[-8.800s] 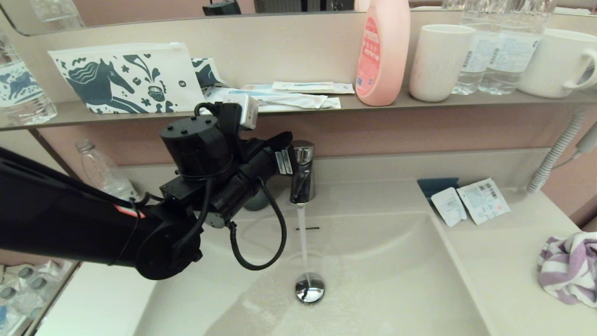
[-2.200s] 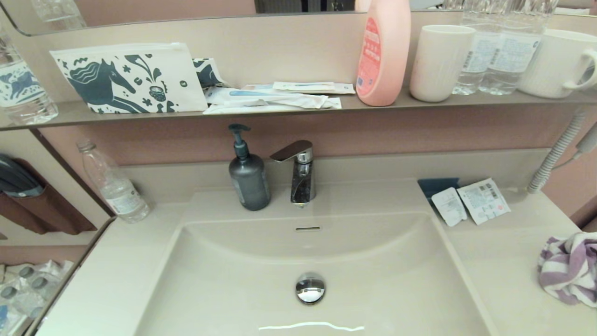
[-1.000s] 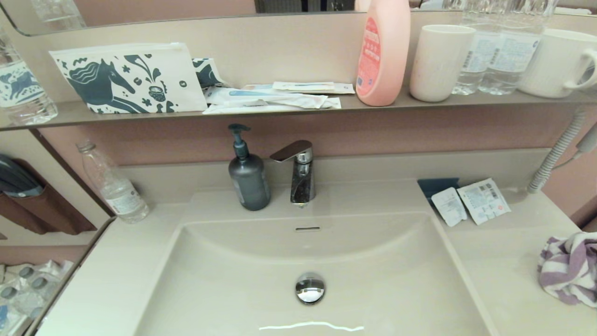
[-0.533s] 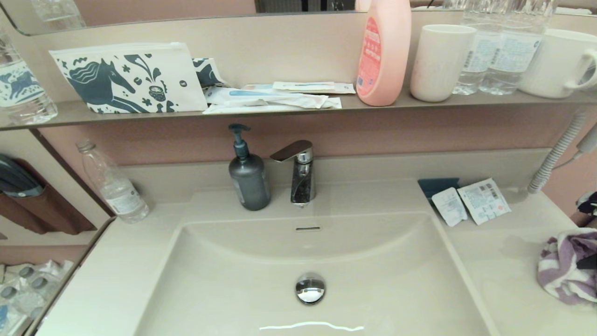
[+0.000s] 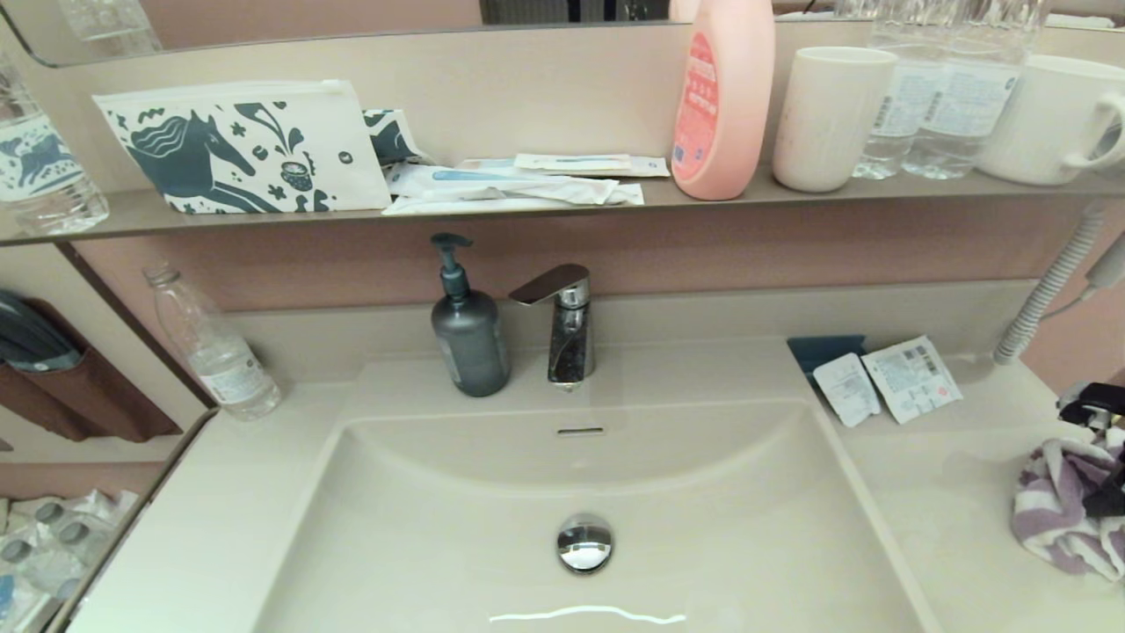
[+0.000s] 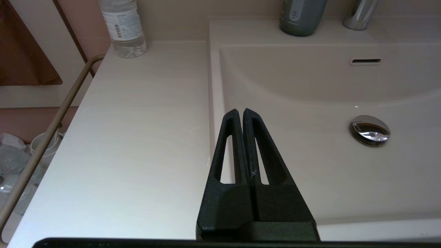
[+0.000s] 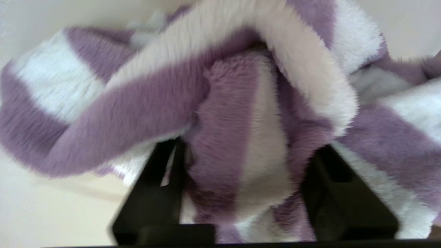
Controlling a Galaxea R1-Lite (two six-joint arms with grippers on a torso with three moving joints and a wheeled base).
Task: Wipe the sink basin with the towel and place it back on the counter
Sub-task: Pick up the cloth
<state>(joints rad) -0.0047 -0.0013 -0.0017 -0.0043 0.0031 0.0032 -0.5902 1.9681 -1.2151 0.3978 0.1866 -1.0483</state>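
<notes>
The purple-and-white striped towel [image 5: 1059,519] lies crumpled on the counter [image 5: 932,492] at the far right, beside the sink basin [image 5: 703,519]. My right gripper [image 5: 1109,453] is down on the towel's top at the view's edge. In the right wrist view a thick fold of the towel [image 7: 224,86] sits between its widely spread fingers, so the right gripper [image 7: 246,148] is open. The left gripper [image 6: 239,112] is shut and empty, hovering over the basin's left rim near the front. The chrome drain plug [image 5: 584,542] shines in the wet basin [image 6: 310,103].
A grey soap dispenser [image 5: 468,330] and the chrome faucet [image 5: 562,321] stand behind the basin. Two white sachets [image 5: 888,382] lie on the counter behind the towel, with a ribbed hose [image 5: 1046,290] beyond. A clear bottle [image 5: 211,347] stands at back left.
The left arm has left the faucet and the water has stopped. The right gripper has come in from the right edge and settled onto the towel, with a fold between its open fingers.
</notes>
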